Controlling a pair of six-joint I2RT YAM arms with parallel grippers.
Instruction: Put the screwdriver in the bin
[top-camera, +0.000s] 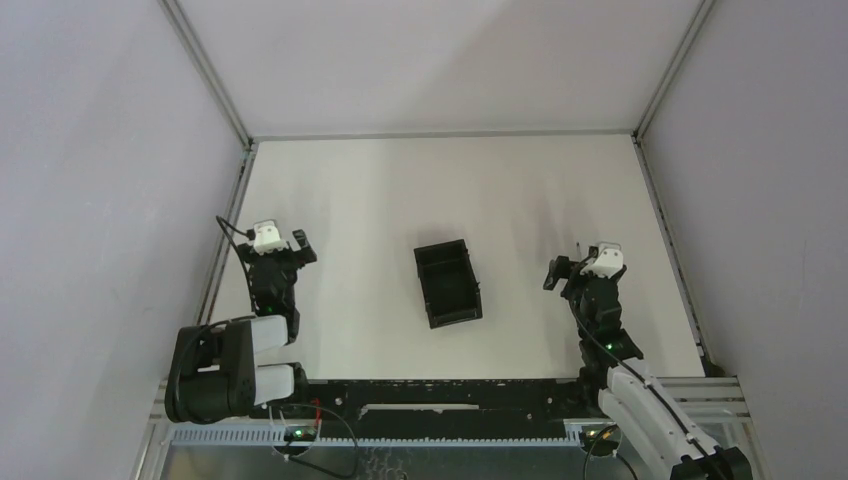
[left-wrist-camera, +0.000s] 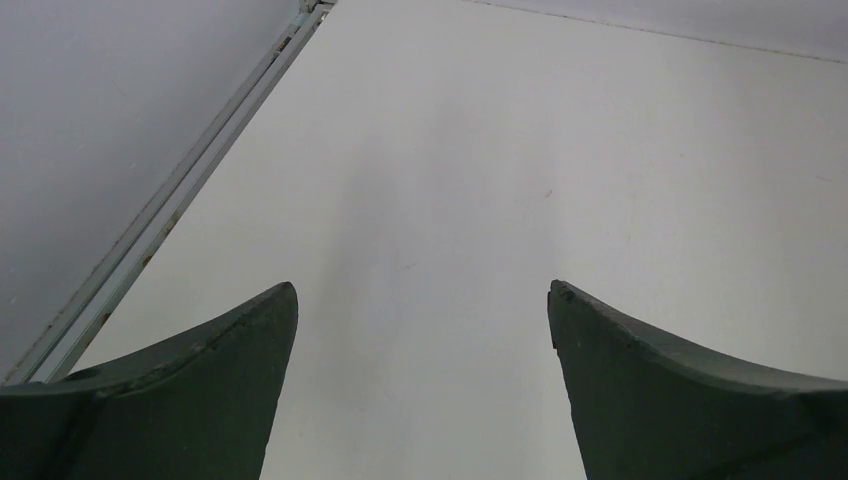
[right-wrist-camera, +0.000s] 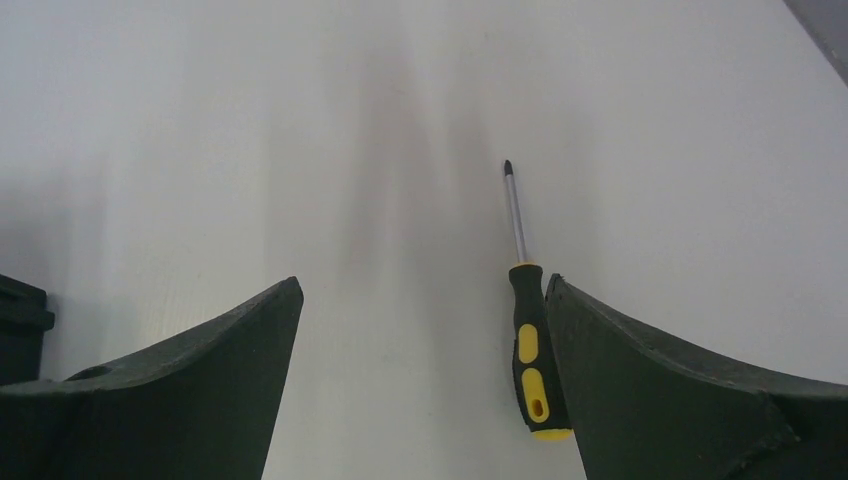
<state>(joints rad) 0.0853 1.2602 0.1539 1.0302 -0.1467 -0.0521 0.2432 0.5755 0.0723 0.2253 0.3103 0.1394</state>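
Screwdriver (right-wrist-camera: 527, 330) lies ungrasped right of the bin (top-camera: 448, 284); right gripper (right-wrist-camera: 423, 290) and left gripper (left-wrist-camera: 423, 290) have fingers spread; pickup and drop remain.

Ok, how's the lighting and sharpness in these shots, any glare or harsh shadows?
Top view: even, diffuse light with no glare, and the black bin reads mostly as a dark block. Right wrist view: the screwdriver is sharp, and soft grey shadow streaks run along the table ahead of the right end effector. Left wrist view: similar soft streaks, no glare.
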